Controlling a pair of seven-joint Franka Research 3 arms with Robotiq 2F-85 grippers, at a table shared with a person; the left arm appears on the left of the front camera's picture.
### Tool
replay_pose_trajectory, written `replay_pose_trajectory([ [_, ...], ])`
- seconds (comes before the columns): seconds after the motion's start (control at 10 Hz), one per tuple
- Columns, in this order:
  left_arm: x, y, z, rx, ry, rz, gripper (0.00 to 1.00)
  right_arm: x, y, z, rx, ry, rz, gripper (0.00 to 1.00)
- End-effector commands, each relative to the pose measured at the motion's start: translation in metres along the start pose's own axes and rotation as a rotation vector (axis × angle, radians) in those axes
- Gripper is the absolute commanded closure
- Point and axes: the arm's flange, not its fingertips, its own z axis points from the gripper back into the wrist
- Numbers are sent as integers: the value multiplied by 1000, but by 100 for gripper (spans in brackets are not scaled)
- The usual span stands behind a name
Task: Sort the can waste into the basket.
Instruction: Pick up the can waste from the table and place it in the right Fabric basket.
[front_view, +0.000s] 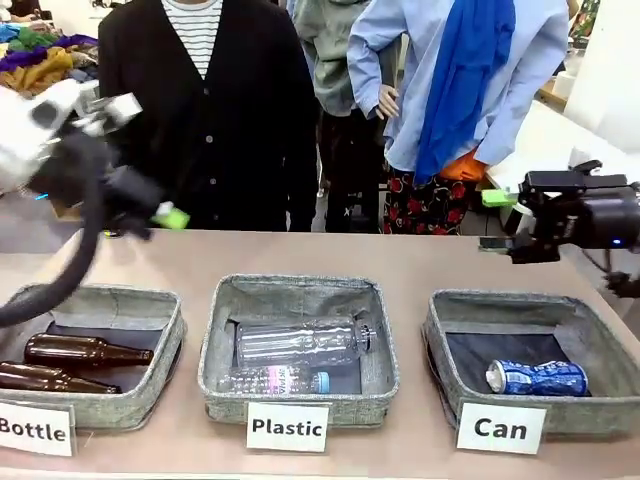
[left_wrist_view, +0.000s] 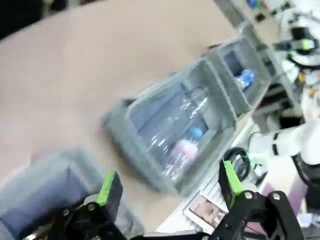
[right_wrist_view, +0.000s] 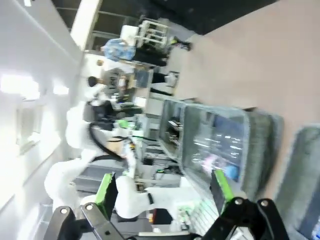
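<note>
Lying three-to-nine o'clock inside the grey woven fabric "Can" basket (front_view: 600, 408), the crushed bright blue metal can (front_view: 537, 377) sits roughly six o'clock from the nearer right gripper (front_view: 497, 218); that one and the left gripper (front_view: 165, 214) both gape, empty.

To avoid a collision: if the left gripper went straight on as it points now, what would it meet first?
Probably the middle basket with the clear bottles: the left gripper, open, is aimed at it. Blur makes the depth uncertain.
</note>
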Motion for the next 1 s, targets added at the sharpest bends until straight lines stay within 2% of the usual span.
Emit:
replay_pose_trajectory([
  [0.0, -46, 44, 31, -41, -91, 172, 0, -21, -23, -14, 135, -39, -6, 0],
  [0.1, -75, 67, 45, -30, -178, 264, 0, -18, -33, -16, 108, -36, 22, 0],
  [0.2, -99, 80, 55, 30, -350, 265, 0, -18, -47, -11, 56, 4, 36, 0],
  [0.3, -49, 68, 42, -13, -91, 198, 0, 2, -18, -15, 91, -16, -23, 0],
  [0.9, -49, 68, 42, -13, -91, 198, 0, 2, -18, -15, 91, -16, -23, 0],
])
